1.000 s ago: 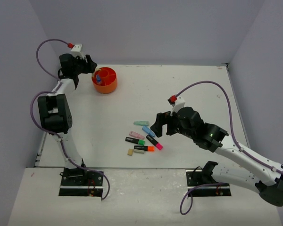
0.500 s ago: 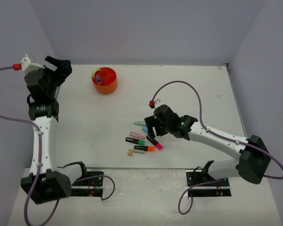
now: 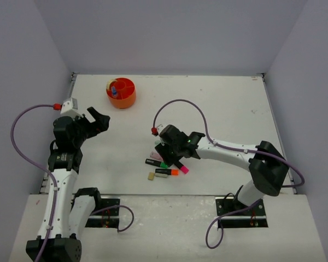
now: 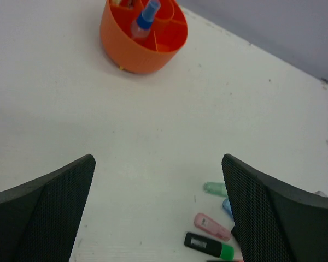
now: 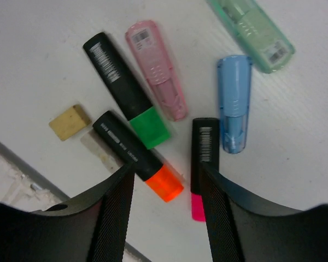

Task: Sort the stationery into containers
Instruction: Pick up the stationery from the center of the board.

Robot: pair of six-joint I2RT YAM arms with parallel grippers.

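Right gripper (image 5: 167, 166): fingers about half spread, nothing clamped. The tip of the orange-ended highlighter (image 5: 136, 155) sits between them, with the pink-ended highlighter (image 5: 203, 158) just beside one finger. Left gripper (image 4: 157, 164): fingers wide, empty.

The pile lies well apart from the organiser (image 4: 128, 52), toward the right arm's base. We judge the highlighters light, stiff and slick. Pinch mid-barrel, one at a time.

Only the right wrist view shows what falls between the fingers; the top view hides that under the wrist. The left wrist view shows the blue-capped bottle (image 4: 145, 19) leaning in an organiser compartment.
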